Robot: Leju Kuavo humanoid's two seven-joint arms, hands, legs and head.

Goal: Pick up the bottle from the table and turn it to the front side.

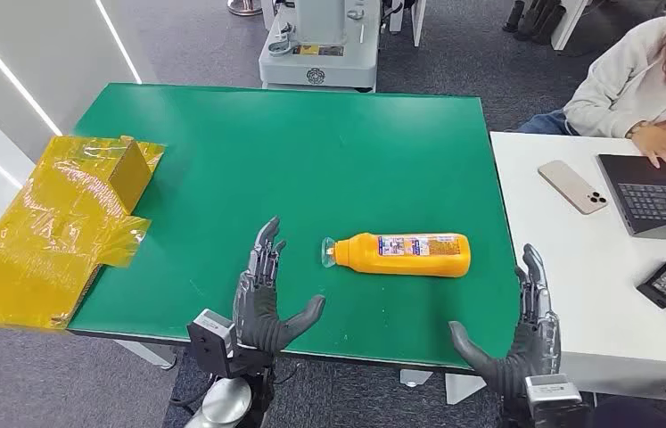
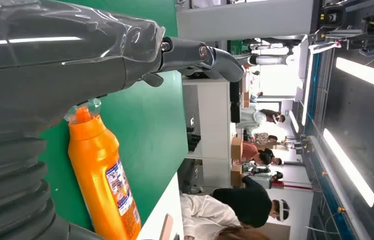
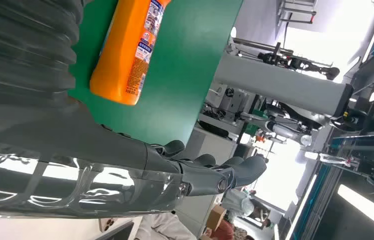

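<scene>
I see the green bench (image 1: 222, 160) carrying the orange bottle (image 1: 405, 254), which lies on its side near the front edge. My left hand (image 1: 262, 299) is beside its cap, my right hand (image 1: 521, 343) off its base, both spread and empty. It looks rigid, smooth, perhaps slippery; I'd grip mid-body.
</scene>
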